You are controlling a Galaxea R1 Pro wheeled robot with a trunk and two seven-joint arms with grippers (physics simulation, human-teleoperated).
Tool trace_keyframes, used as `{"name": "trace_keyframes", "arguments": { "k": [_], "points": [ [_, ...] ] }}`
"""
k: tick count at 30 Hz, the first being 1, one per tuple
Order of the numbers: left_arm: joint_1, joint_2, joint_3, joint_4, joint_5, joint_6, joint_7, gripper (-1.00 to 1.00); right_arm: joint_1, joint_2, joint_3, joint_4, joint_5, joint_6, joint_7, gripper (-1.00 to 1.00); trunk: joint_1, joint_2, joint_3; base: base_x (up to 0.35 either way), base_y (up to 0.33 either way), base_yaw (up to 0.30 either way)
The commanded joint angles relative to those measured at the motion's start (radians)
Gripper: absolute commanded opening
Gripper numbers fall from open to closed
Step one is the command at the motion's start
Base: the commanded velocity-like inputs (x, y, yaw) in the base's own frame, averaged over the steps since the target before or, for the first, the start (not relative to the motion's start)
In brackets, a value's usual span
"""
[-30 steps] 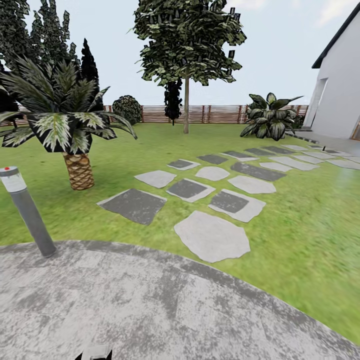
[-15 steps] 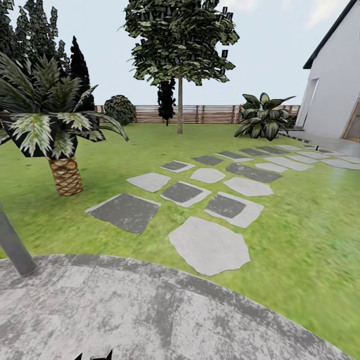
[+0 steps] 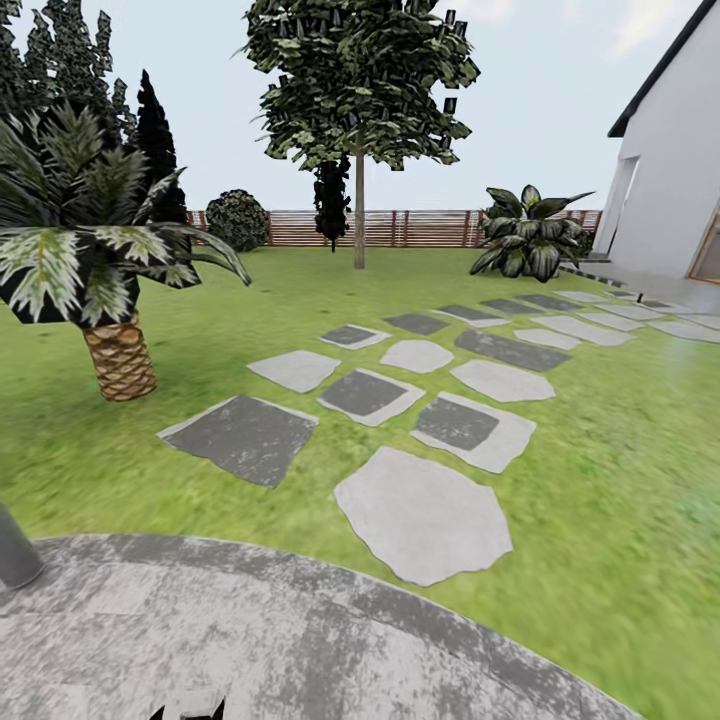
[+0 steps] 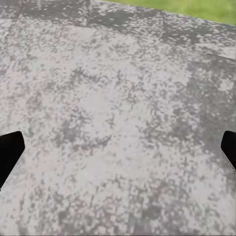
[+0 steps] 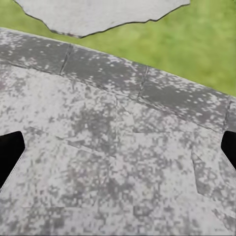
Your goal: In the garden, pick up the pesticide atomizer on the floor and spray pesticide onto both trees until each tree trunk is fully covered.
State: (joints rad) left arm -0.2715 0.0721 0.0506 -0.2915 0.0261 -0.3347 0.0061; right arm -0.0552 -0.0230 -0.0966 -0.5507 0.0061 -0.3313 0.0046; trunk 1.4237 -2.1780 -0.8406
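Note:
I am in the garden, standing on grey paving (image 3: pixel 250 630) at the edge of the lawn (image 3: pixel 620 450). One tall tree (image 3: pixel 360 80) stands far across the grass, and its straight bare trunk (image 3: pixel 358 215) rises in front of the slat fence (image 3: pixel 420 228). The pesticide atomizer is out of view. My left gripper (image 4: pixel 118 152) hangs open over the mottled paving, its black fingertips (image 4: pixel 10 152) far apart with nothing between them. My right gripper (image 5: pixel 118 152) is open too, above the paving's curved edge near the grass.
A short palm (image 3: pixel 120 355) stands left of a path of stepping stones (image 3: pixel 425 515). A grey post (image 3: pixel 12 555) sits at the far left edge. A broad-leaf plant (image 3: pixel 527 245) and a white house (image 3: pixel 670 200) are at the right, with dark conifers (image 3: pixel 155 140) behind the palm.
The whole view has shifted: the camera moved forward and turned right, so the post and palm slid left and the stepping stones came nearer. Both grippers look the same.

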Motion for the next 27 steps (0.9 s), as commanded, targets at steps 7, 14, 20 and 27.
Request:
{"name": "trace_keyframes", "arguments": {
  "k": [7, 14, 20, 27],
  "points": [
    [0.000, 0.000, 0.000, 0.000, 0.000, 0.000, 0.000, 1.00, 0.000, 0.001, 0.000, -0.001, -0.001, 0.000, -0.001, 1.00, 0.000, 0.000, 0.000, 0.340, 0.000, 0.000],
    [0.000, 0.000, 0.000, 0.000, 0.000, 0.000, 0.000, 1.00, 0.000, 0.001, 0.000, -0.001, -0.001, -0.001, -0.003, 1.00, 0.000, 0.000, 0.000, 0.340, 0.000, 0.000],
    [0.000, 0.000, 0.000, 0.000, 0.000, 0.000, 0.000, 1.00, 0.000, 0.002, 0.001, -0.001, -0.001, -0.002, -0.003, 1.00, 0.000, 0.000, 0.000, 0.340, 0.000, 0.000],
    [0.000, 0.000, 0.000, 0.000, 0.000, 0.000, 0.000, 1.00, 0.000, 0.002, 0.002, -0.001, -0.001, -0.002, -0.003, 1.00, 0.000, 0.000, 0.000, 0.340, 0.000, 0.000]
  ]
}}
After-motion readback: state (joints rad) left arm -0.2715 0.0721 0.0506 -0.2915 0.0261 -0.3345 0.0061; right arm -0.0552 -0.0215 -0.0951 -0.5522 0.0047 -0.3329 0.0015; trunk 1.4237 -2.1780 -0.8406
